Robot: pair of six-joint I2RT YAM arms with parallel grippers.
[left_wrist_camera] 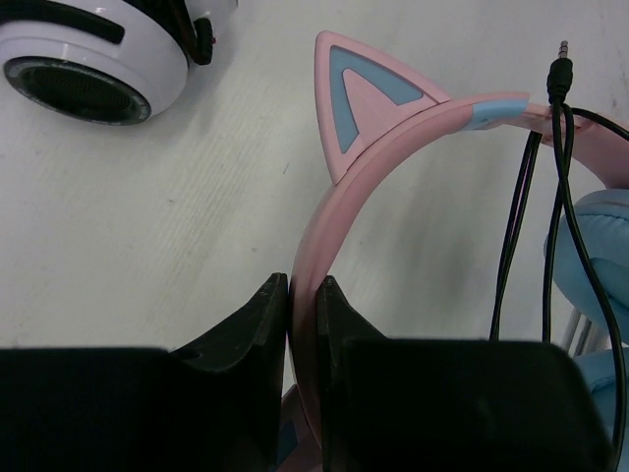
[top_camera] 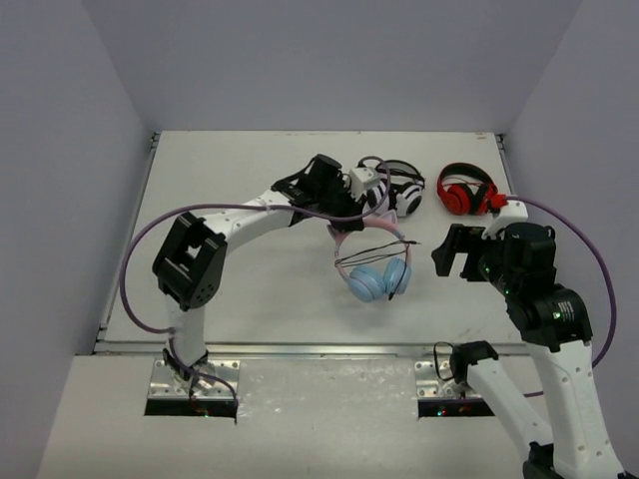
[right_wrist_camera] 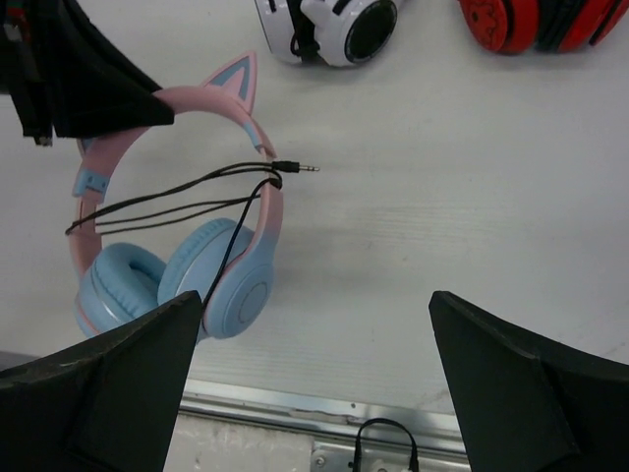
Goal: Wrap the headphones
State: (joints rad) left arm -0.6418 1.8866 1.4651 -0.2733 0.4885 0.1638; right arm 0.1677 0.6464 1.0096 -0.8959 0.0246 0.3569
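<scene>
The two black fingers of the left gripper [left_wrist_camera: 303, 295] are right up close, shut tight on the pink band of the headphones [left_wrist_camera: 388, 118], just below one cat ear. The headphones are in the middle of the table [top_camera: 250, 289], between the two arms, with the blue cups toward the arms' bases. The thin black cable [right_wrist_camera: 167, 206] goes across the band from side to side a few times, so I think most of the wrapping is done. The small plug [right_wrist_camera: 298, 168] sticks out loose at one side, and one bit of cable hangs down over a blue cup. That end may need tucking in. The right gripper [right_wrist_camera: 314, 305] is wide open and holds nothing. It is near the headphones, not touching them. The white-and-black headphones [top_camera: 392, 190] and the red-and-black headphones [top_camera: 464, 190] lie farther back
</scene>
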